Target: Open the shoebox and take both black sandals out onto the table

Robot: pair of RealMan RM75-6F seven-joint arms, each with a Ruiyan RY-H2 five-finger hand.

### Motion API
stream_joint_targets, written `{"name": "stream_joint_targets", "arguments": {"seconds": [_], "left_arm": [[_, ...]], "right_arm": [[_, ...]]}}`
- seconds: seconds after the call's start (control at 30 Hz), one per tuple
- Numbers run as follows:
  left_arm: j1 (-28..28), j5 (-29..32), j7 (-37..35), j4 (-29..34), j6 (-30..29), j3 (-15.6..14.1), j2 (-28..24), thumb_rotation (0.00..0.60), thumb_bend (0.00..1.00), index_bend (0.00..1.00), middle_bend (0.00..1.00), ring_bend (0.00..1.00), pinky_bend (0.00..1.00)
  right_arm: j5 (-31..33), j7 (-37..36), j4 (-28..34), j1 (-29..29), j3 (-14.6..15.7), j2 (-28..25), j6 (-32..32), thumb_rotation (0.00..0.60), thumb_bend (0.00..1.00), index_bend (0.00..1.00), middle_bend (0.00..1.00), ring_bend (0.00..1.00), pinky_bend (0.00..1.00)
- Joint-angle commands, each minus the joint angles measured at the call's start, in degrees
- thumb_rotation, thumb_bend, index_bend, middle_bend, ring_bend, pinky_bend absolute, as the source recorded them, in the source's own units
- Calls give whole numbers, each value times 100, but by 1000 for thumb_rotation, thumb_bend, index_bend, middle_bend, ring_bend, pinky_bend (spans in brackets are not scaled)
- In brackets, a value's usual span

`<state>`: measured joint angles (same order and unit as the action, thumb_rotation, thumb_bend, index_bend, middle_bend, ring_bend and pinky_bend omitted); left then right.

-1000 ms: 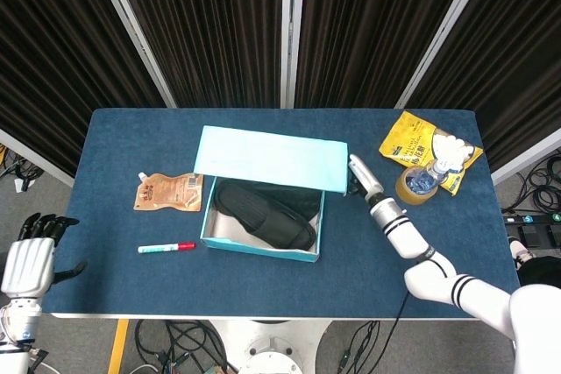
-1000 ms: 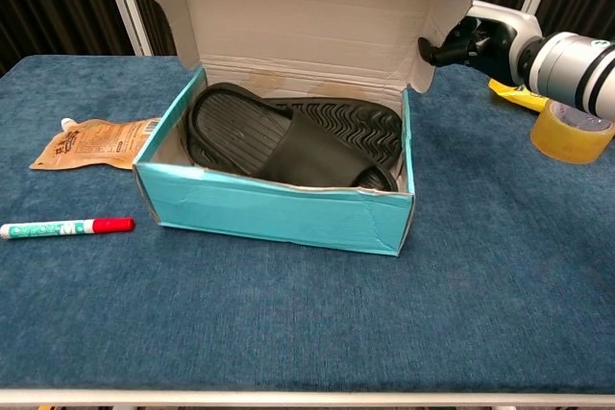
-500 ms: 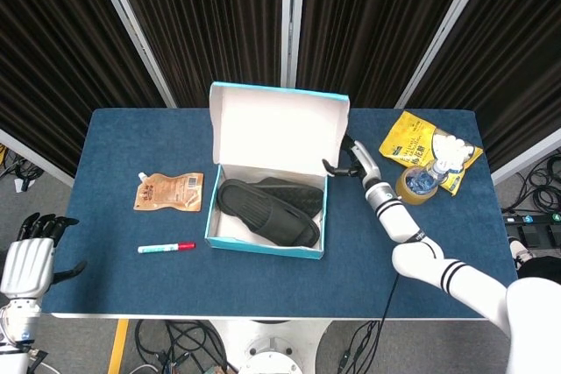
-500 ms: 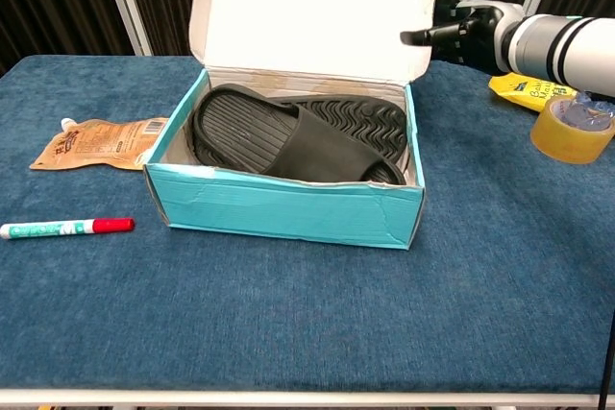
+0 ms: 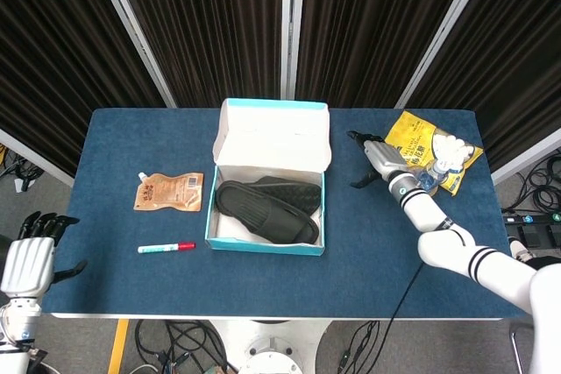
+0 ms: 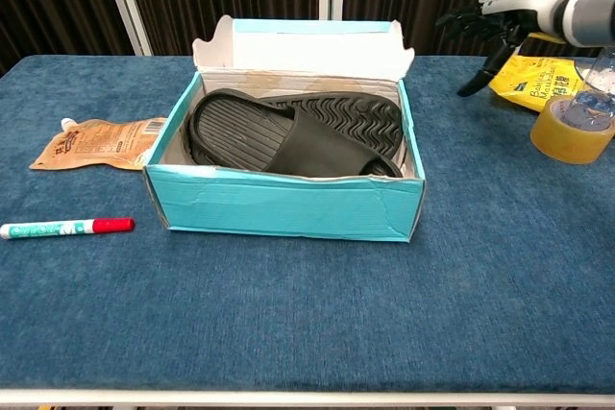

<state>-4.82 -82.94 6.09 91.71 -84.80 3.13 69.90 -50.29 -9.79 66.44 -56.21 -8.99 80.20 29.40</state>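
Note:
The teal shoebox (image 5: pixel 263 243) (image 6: pixel 279 206) stands at the table's middle with its lid (image 5: pixel 273 133) (image 6: pixel 303 43) swung back past upright. Two black sandals (image 5: pixel 267 210) (image 6: pixel 288 136) lie inside, overlapping. My right hand (image 5: pixel 375 162) (image 6: pixel 500 9) hovers open to the right of the lid, fingers spread, clear of the box and holding nothing. My left hand (image 5: pixel 31 256) hangs off the table's front left corner, fingers loosely curled, holding nothing; the chest view does not show it.
A brown pouch (image 5: pixel 168 192) (image 6: pixel 96 144) and a red-capped marker (image 5: pixel 166 247) (image 6: pixel 65 228) lie left of the box. A yellow tape roll (image 5: pixel 412 188) (image 6: pixel 573 132), a plastic bottle (image 5: pixel 429 174) and a yellow snack bag (image 5: pixel 421 142) sit at the right rear.
The lid has gone from leaning forward over the back of the box to thrown fully back. My right hand has let go of it and drawn away to the right. The left hand is unmoved.

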Motion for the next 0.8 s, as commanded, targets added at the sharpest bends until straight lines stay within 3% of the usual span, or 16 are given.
{"name": "stream_joint_targets", "arguments": {"seconds": [0.03, 0.2, 0.43, 0.8], "left_arm": [[1, -8, -1, -5, -11, 1, 6, 600, 110, 271, 255, 155, 111], [8, 14, -9, -6, -7, 1, 4, 600, 110, 271, 255, 156, 111], [28, 11, -29, -9, -47, 5, 3, 600, 110, 271, 255, 156, 110], [121, 9, -200, -146, -121, -39, 39, 600, 110, 271, 255, 155, 111]], "right_arm": [[367, 893, 1387, -3, 373, -791, 720, 600, 20, 83, 148, 9, 18], [-472, 572, 2284, 211, 82, -1043, 1027, 600, 20, 121, 181, 33, 34], [-1553, 387, 2295, -20, -64, -465, 814, 600, 21, 123, 187, 33, 59], [-979, 961, 1985, -437, -125, 302, 575, 600, 21, 145, 265, 146, 104]]}}
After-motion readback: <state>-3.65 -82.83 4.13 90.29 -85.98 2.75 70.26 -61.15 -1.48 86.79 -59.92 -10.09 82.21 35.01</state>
